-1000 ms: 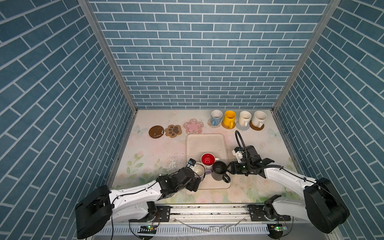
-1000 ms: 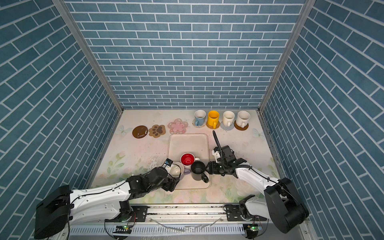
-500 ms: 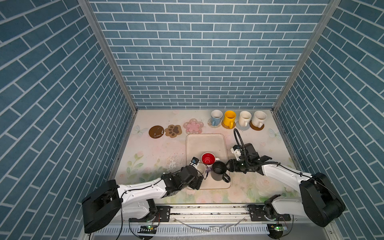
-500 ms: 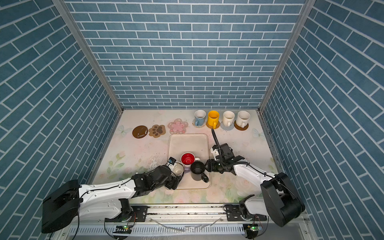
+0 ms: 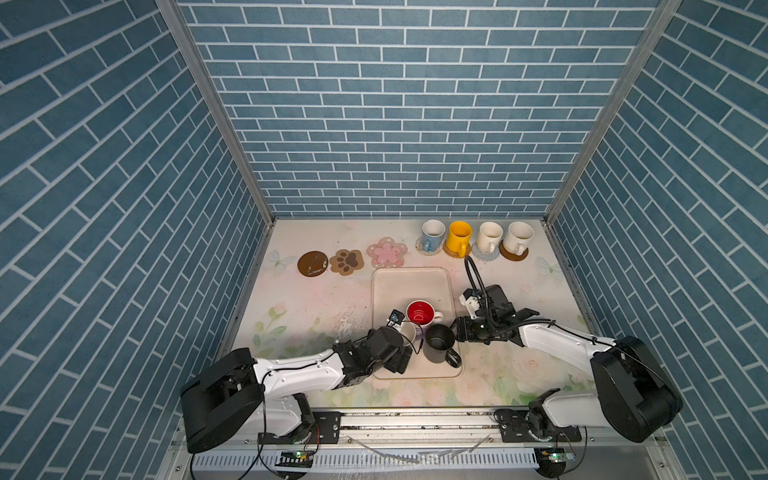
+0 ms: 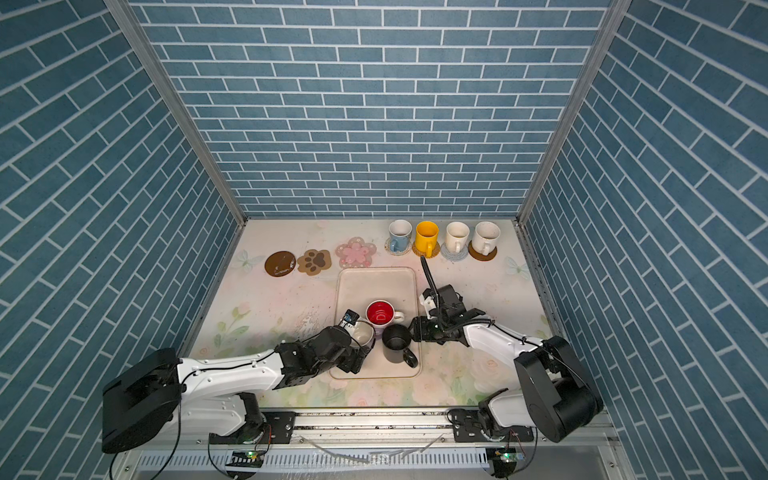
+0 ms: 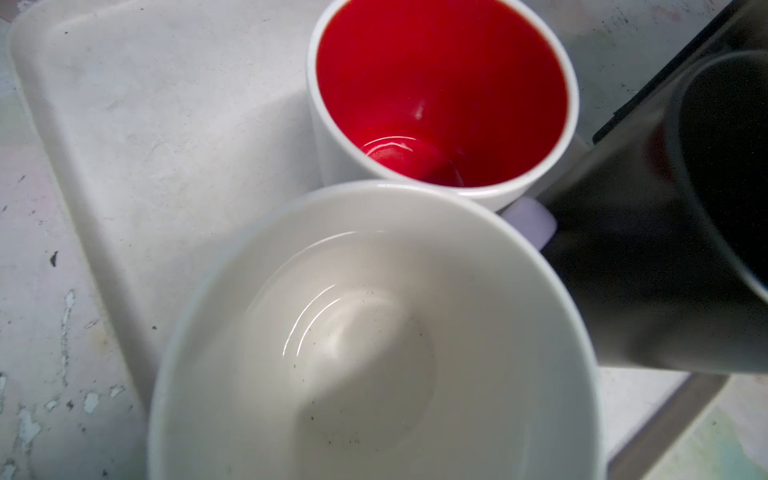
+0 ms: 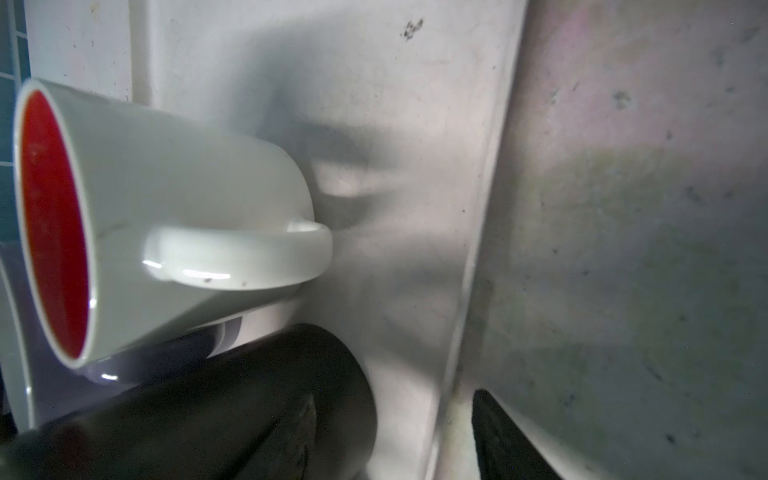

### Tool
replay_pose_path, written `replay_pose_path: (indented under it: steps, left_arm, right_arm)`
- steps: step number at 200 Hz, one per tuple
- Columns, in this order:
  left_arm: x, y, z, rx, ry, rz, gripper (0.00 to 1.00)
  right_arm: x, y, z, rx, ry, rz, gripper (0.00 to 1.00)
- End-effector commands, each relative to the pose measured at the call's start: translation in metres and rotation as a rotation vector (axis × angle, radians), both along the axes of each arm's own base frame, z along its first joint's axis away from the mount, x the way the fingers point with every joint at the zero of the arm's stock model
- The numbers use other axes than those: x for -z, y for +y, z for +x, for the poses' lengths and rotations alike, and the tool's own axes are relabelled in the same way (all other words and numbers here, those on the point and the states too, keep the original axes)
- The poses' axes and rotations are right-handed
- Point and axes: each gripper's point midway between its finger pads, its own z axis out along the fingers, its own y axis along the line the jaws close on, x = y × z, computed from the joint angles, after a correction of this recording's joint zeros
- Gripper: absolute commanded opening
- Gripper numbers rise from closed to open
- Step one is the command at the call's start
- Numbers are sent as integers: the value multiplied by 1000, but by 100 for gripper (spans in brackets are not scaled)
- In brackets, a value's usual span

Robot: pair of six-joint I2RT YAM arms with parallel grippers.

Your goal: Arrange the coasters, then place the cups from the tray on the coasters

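Starting with both top views, the tray (image 5: 409, 279) lies mid-table (image 5: 299, 307), its near end close to the table's near edge, and three cups crowd that end: the red-lined white cup (image 5: 420, 312), the black cup (image 5: 439, 343) just nearer with its handle turned toward the near edge, and the lavender cup (image 5: 409, 331) beside both, half hidden under the left arm (image 5: 299, 374). The left jaws sit at that lavender cup but are covered, so I cannot tell whether they stand wide around it or clamp it. The right jaws reach in over the tray's right rim and end just beside the black cup's rim. Along the far edge the brown disc (image 5: 312, 263), brown paw (image 5: 346, 262) and pink flower (image 5: 387, 252) lie bare, while toward the far right corner the light blue cup (image 5: 432, 235), yellow cup (image 5: 458, 237) and cream cups (image 5: 488, 236) each stand on one of the coasters (image 5: 513, 254) (four topped, three bare). From the left wrist, the lavender cup's (image 7: 374, 353) pale inside fills the view, its handle right against the black cup (image 7: 644, 249), with the red-lined white cup (image 7: 440, 91) just beyond; the jaws do not show. From the right wrist, the jaws stand partly apart, one dark finger (image 8: 507, 440) clear, with bare tray (image 8: 395, 124) and table showing in the gap and the black cup (image 8: 208, 407) close alongside.
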Motion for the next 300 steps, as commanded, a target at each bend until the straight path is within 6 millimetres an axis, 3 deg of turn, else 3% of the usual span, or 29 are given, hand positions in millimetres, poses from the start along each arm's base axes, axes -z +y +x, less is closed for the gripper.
replay_pose_path:
  steps: [1, 168, 225, 300]
  left_arm:
    - [-18, -16, 12, 21, -48, -44, 90]
    - [-24, -12, 79, -31, -30, -45, 90]
    - [-22, -1, 77, -44, -19, -30, 90]
    - [-21, 32, 82, -127, -29, -7, 90]
  right_arm:
    - [-16, 13, 13, -1, -31, 38, 61]
    - [-15, 26, 41, 1, -37, 18, 61]
    - [-23, 30, 51, -5, -62, 18, 61]
    - [-28, 34, 57, -10, -73, 19, 61]
